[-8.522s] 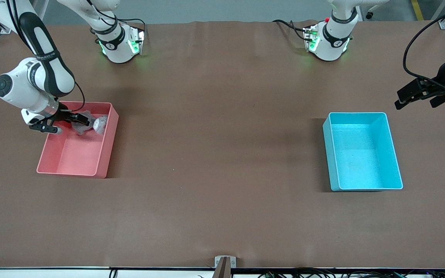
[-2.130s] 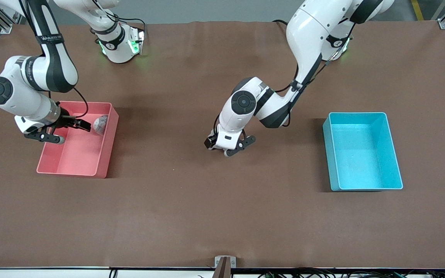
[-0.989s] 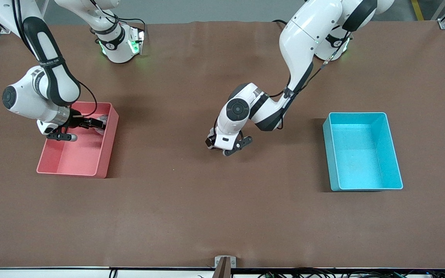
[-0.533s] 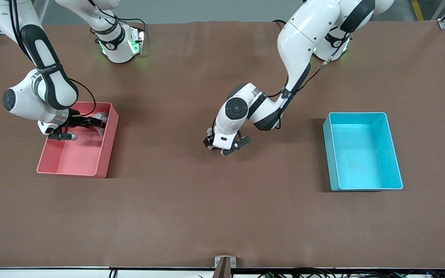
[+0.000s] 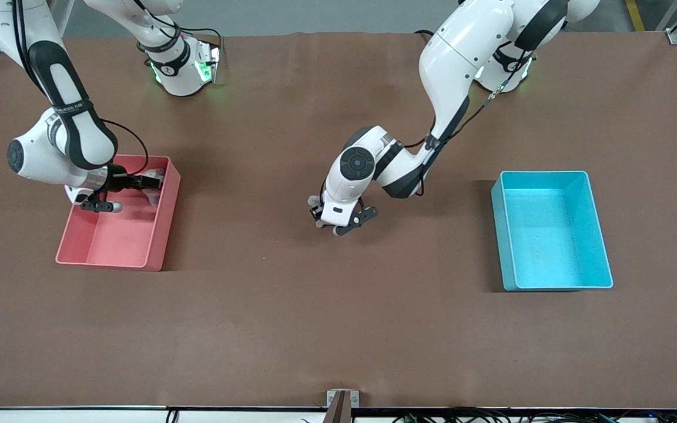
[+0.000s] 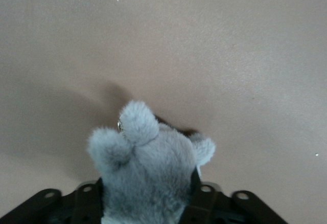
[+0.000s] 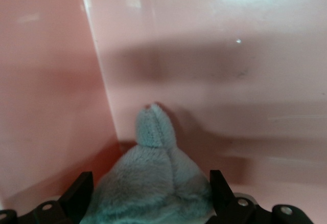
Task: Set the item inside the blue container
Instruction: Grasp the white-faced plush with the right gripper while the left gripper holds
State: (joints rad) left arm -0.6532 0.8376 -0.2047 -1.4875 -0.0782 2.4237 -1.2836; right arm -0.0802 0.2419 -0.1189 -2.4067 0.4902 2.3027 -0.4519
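The blue container [image 5: 498, 235] stands empty toward the left arm's end of the table. My left gripper [image 5: 341, 223] is low over the middle of the table. In the left wrist view its fingers [image 6: 196, 193] are on both sides of a grey plush toy [image 6: 148, 168], and the left gripper [image 6: 146, 185] is still closing on it. My right gripper [image 5: 138, 195] reaches into the pink bin [image 5: 115, 244]. It stands open around a pale grey-green plush toy [image 7: 153, 183] near the bin's corner, with a gap at each finger. A bit of that plush toy [image 5: 154, 175] shows in the front view.
The pink bin sits toward the right arm's end of the table, the blue one toward the left arm's end, with bare brown tabletop [image 5: 338, 317] between them. Both arm bases [image 5: 183, 70] stand along the table's back edge.
The left gripper's fingers have started closing on the grey plush toy, and its hand has moved a long way down and across to the middle of the table. The right gripper has edged a little farther around the plush in the pink bin.
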